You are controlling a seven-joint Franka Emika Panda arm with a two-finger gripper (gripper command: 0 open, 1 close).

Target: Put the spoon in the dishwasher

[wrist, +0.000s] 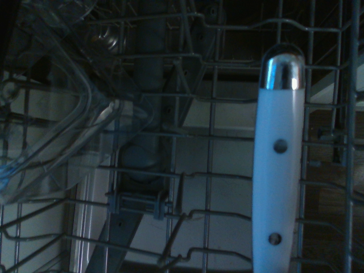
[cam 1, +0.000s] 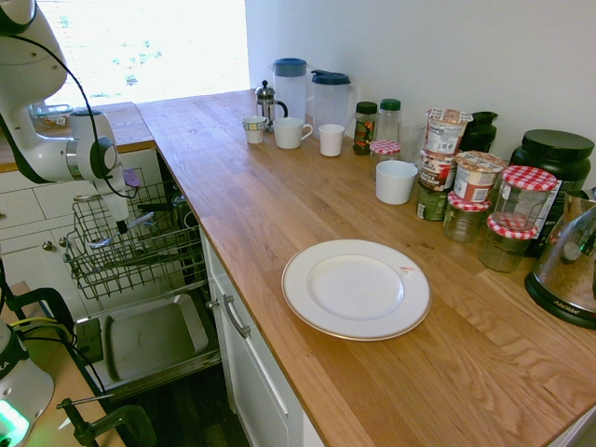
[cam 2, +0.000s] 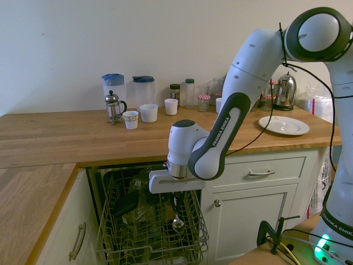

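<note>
Arm: white, entering from upper right of the second exterior view, bent down toward lower centre
Wrist: pointing straight down
Gripper (cam 2: 175, 203): lower centre of that frame, jaws closed tight around the spoon (cam 2: 177, 222)

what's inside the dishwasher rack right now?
In the dishwasher rack, the spoon is held nearly level in the shut end effector, over the wires. A dark utensil lies beside it, and the wrist view shows a clear plastic piece. The rack's floor is mostly hidden.

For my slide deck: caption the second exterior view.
Robot gripper, shut on a spoon, points down into the dishwasher rack below the wooden counter.
</note>
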